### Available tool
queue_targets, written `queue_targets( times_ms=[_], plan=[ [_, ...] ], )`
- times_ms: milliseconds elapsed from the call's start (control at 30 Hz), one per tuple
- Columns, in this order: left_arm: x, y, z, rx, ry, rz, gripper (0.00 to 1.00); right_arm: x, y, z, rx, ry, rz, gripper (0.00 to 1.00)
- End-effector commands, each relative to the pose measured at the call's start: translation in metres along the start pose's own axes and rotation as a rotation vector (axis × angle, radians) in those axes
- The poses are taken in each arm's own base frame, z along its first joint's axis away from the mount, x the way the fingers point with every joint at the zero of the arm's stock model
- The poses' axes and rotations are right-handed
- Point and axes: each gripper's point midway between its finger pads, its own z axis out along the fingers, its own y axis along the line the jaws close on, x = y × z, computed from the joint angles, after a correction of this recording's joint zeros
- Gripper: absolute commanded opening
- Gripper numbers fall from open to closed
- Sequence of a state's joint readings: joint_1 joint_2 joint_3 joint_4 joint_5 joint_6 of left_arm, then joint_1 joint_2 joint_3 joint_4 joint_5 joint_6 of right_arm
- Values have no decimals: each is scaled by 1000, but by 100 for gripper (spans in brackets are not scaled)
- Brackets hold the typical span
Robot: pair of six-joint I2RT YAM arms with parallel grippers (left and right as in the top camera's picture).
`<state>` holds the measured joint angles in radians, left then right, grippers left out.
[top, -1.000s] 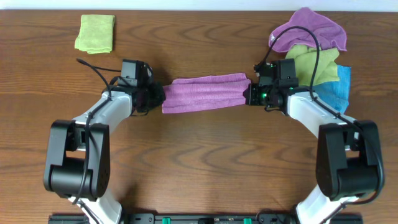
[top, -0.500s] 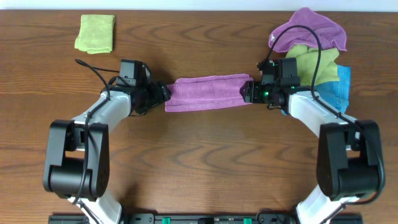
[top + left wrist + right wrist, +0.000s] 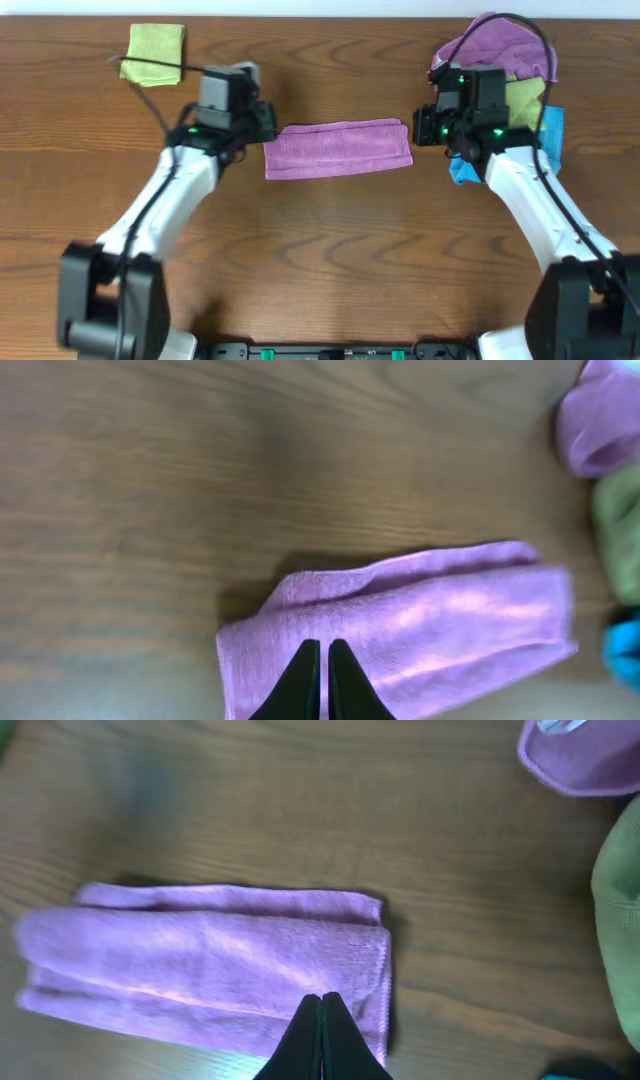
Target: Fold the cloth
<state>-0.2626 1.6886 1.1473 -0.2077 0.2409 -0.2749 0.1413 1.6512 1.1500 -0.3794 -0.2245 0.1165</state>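
Bright, even light; overhead view sharp. Both wrist views blurred; faint shadow along purple cloth (image 3: 420,620) top edge.

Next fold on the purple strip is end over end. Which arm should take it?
Right, probably: the right gripper hovers over the cloth's squared end; the left gripper's end lies skewed. Both are shut.

Pressed-together fingers (image 3: 303,1042) hang over the right end of the folded purple cloth (image 3: 200,965).

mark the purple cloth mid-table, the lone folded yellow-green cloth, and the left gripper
purple cloth (image 3: 338,148): overhead, middle of its top face.
yellow-green cloth (image 3: 155,52): overhead, centre of the folded square.
left gripper (image 3: 320,652): left wrist, between the fingertips.
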Motion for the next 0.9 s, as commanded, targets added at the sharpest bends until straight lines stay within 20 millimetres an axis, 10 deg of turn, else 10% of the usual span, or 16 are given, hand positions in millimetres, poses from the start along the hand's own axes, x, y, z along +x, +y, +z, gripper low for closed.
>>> queue_targets(
  times_ms=[0, 567, 867],
  plan=[
    [24, 11, 34, -126, 49, 136, 6, 21, -2, 25, 69, 73, -81, 2],
    [79, 36, 83, -235, 191, 124, 6, 83, -22, 93, 169, 252, -112, 1],
    [96, 55, 85, -320, 241, 97, 6, 108, -20, 96, 164, 339, -61, 1]
  ],
)
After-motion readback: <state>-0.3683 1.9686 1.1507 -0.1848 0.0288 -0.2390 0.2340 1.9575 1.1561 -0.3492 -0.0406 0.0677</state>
